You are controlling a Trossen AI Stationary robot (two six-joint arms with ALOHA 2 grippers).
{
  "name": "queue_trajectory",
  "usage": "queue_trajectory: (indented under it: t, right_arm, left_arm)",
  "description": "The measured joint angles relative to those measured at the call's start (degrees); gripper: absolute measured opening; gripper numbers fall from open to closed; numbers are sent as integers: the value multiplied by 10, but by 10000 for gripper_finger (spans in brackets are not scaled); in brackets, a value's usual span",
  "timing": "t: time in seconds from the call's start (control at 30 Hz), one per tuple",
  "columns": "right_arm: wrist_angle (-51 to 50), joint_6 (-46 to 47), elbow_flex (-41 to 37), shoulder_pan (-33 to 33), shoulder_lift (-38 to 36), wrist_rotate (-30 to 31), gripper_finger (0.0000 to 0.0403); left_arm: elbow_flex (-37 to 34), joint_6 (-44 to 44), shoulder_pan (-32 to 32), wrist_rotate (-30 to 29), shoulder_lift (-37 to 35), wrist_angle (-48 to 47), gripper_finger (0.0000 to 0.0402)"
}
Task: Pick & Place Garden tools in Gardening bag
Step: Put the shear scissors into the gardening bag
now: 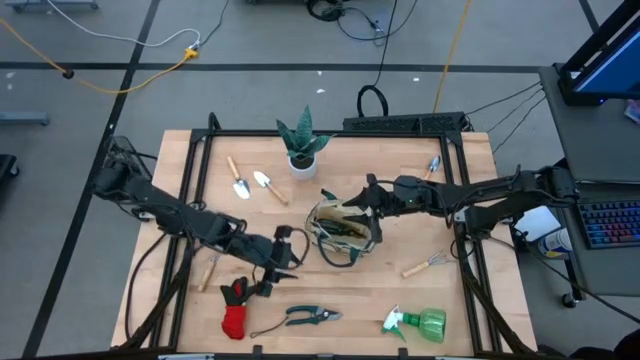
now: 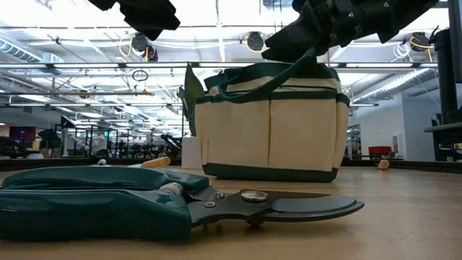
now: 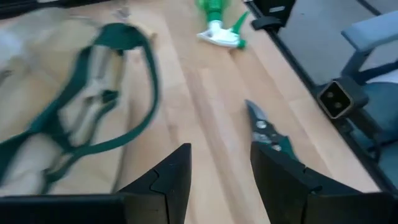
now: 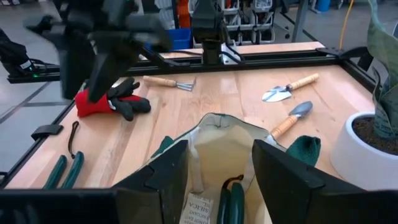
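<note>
The beige gardening bag (image 1: pixel 345 232) with green trim stands upright on its base at the table's middle. My right gripper (image 4: pixel 221 168) hangs open just over its mouth, the cream lining (image 4: pixel 217 134) showing between the fingers. My left gripper (image 3: pixel 221 168) is open and holds nothing. It hovers near-left of the bag (image 3: pixel 37 143) and points toward the pruning shears (image 3: pixel 270 134) and the green spray bottle (image 3: pixel 221 28). Both lie flat near the front edge, like the red-black glove (image 1: pixel 235 312). My right gripper (image 2: pixel 317 32) stands over the bag's dark green handle (image 2: pixel 310 54), which rises in a peak right up to its underside. Whether the fingers touch the handle or the rim, I cannot tell.
Two trowels (image 1: pixel 252 185) lie at the far left beside the potted plant (image 1: pixel 302 150). A small rake (image 1: pixel 430 265) lies right of the bag, and another tool (image 1: pixel 433 165) at the far right. A wooden-handled tool (image 1: pixel 208 272) lies under my left arm. Black frame rails run along the table's sides.
</note>
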Motion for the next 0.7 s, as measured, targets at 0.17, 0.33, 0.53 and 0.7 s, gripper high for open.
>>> queue_trajectory:
  t: [0.17, 0.33, 0.53, 0.7]
  right_arm:
    - [0, 0, 0, 0, 0, 0, 169]
    - [0, -1, 0, 0, 0, 0, 169]
    - [0, 0, 0, 0, 0, 0, 169]
    - [0, 0, 0, 0, 0, 0, 169]
  left_arm:
    - [0, -32, -23, 0, 45, 55, 170]
    - [0, -83, -37, -2, 103, 103, 170]
    - [0, -112, -52, -30, 164, 133, 170]
    - [0, -158, -58, -30, 196, 176, 170]
